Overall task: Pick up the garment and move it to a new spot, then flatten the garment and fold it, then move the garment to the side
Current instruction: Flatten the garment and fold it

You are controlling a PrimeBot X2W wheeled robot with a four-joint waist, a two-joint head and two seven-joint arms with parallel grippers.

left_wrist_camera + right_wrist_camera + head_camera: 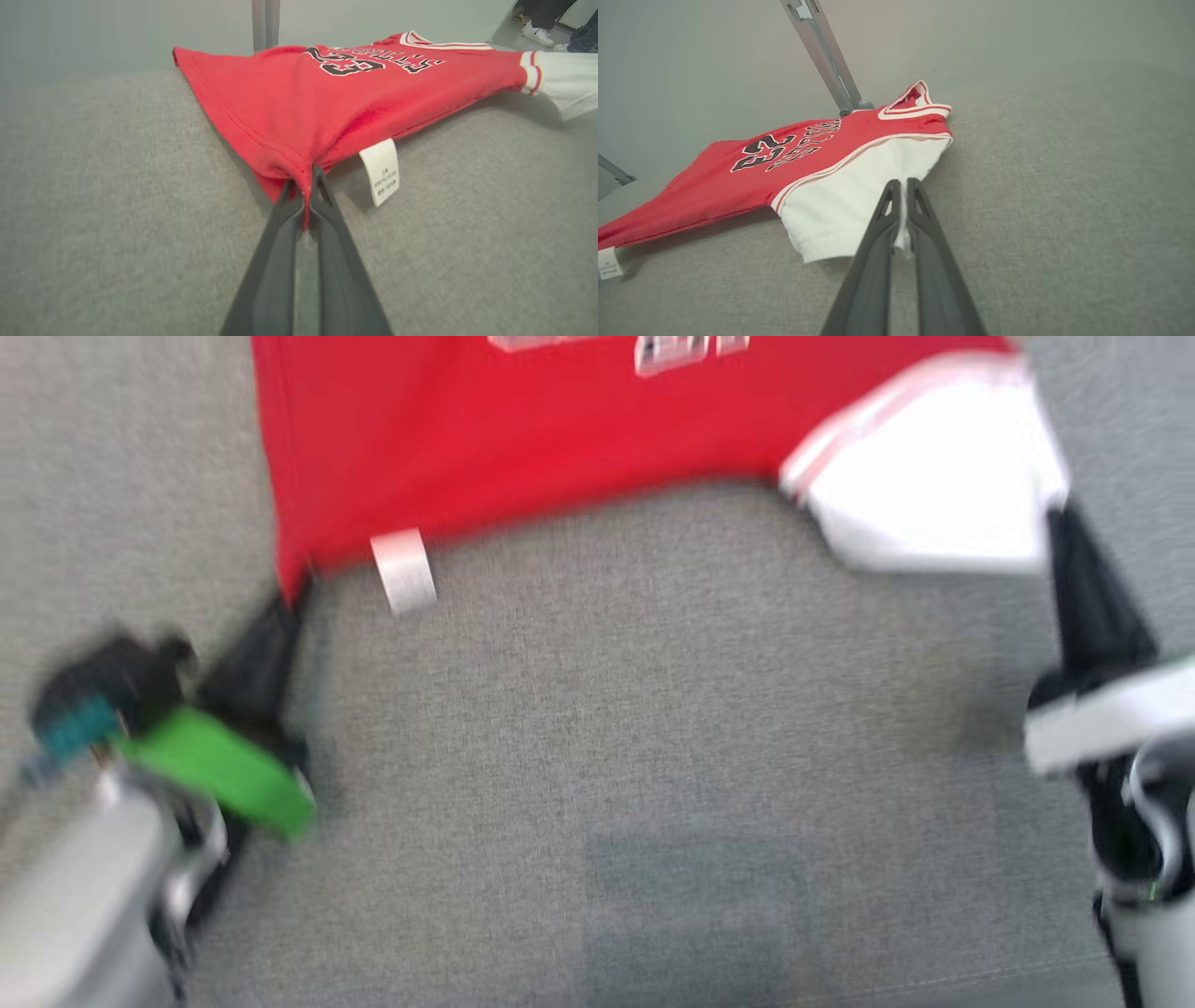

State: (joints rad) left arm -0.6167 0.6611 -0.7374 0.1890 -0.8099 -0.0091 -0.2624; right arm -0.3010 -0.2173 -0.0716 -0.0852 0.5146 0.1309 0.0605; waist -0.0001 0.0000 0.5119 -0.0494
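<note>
The garment, a red jersey with a white sleeve, lies on the grey fabric-covered bench ahead of the robot and is held at two points on its near edge. The left fingers are clamped on the red hem corner, just beside the white care label. The right fingers are pinched on the edge of the white sleeve.

In the head view, which is blurred, the left fingers sit at the lower-left corner of the red cloth. The right fingers sit at the right edge of the sleeve, well apart from them. The held edge runs across the robot from one grip to the other, bowing away from it in the middle. The rest of the jersey extends away from both sets of fingertips, with the printed number and the collar on the far side.

Both wrist views show shadow under the near edge, so it seems lifted off the bench, while the far part looks to rest on the surface.

The coming move appears to turn on that spread. With one arm at each end of the near edge, neither is nearer than the other, and the cloth trails beyond them. Drawing both grips evenly should drag it flat.
</note>
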